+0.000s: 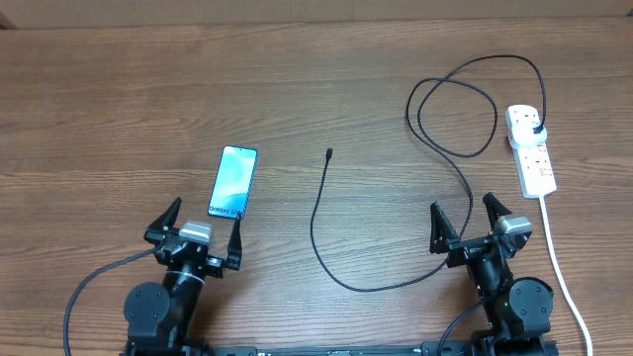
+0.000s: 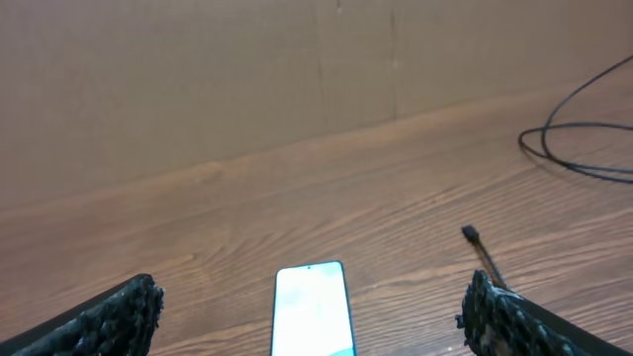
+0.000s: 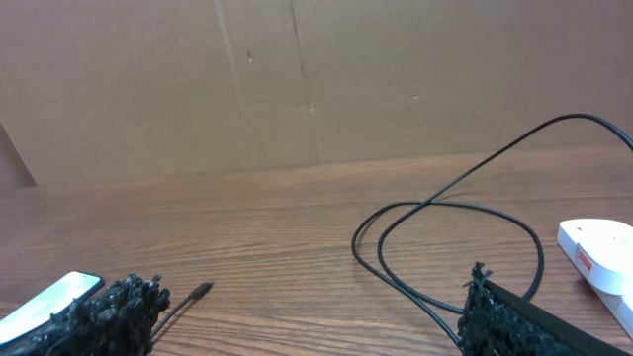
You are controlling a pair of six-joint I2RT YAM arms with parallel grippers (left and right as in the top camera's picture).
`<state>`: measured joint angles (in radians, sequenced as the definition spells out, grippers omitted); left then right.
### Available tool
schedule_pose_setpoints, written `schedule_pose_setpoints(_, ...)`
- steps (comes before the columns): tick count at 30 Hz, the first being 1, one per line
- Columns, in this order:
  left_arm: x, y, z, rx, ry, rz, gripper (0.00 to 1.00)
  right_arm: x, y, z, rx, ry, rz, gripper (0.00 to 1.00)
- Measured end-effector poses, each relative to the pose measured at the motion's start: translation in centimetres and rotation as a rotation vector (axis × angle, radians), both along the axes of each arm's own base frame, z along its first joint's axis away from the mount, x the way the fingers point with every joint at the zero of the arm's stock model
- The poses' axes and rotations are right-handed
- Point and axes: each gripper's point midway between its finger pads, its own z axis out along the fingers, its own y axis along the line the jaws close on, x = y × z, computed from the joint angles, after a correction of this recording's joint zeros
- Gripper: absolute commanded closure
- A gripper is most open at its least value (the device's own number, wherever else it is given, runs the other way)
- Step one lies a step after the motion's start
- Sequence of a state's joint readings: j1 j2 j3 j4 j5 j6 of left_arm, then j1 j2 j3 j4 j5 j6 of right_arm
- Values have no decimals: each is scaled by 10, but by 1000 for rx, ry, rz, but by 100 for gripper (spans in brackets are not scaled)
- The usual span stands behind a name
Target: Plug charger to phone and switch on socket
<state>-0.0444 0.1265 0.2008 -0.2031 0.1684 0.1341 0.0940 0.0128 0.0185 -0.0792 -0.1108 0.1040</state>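
The phone (image 1: 233, 182) lies flat with its light-blue screen lit, left of centre, and shows between my left fingers as the phone (image 2: 312, 309). My left gripper (image 1: 205, 233) stands open just in front of it, empty. The charger (image 1: 326, 222) is a thin black cable; its connector tip (image 1: 328, 153) lies loose mid-table, seen again as the tip (image 2: 472, 234) and the tip (image 3: 200, 290). Its plug (image 1: 535, 129) sits in the white socket (image 1: 532, 153) at the right. My right gripper (image 1: 461, 220) is open, empty, in front of the cable loops (image 3: 445, 237).
The socket's thick white cord (image 1: 556, 259) runs down the right side past my right arm. A brown cardboard wall (image 3: 297, 79) backs the wooden table (image 1: 119, 99). Cable loops (image 1: 455, 114) lie at the back right.
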Motion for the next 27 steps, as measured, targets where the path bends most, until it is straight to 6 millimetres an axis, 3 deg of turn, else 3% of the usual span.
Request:
schedule_pose_setpoints(11,18,-17,23,-40,177,-86,0,0,0,0,0,0,0,0)
schedule_pose_setpoints(27,48,-38,54,-91,593,-190,0,0,0,0,0,0,0,0)
